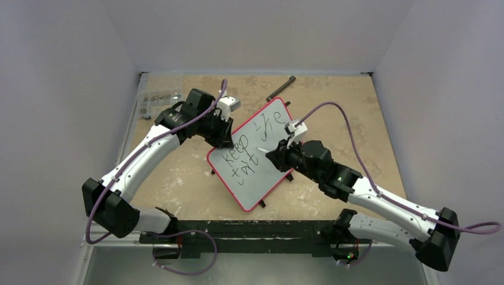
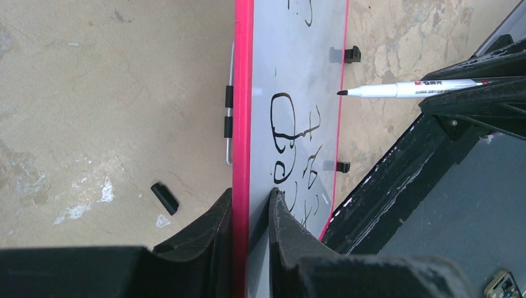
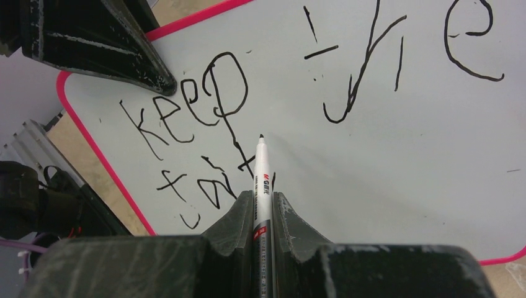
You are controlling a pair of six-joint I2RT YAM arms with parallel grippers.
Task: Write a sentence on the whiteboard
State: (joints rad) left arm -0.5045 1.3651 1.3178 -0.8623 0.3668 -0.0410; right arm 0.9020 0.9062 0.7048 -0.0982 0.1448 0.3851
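While left pincer clamps whiteboard rim, right arm angled inward, right pincer clamped on marker

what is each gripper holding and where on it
Left gripper clamps the whiteboard by its red-rimmed edge; right gripper holds the marker by its barrel, tip sticking out.

We cannot identify the small items far left on the worktop; the right gripper hides the rear of the marker.
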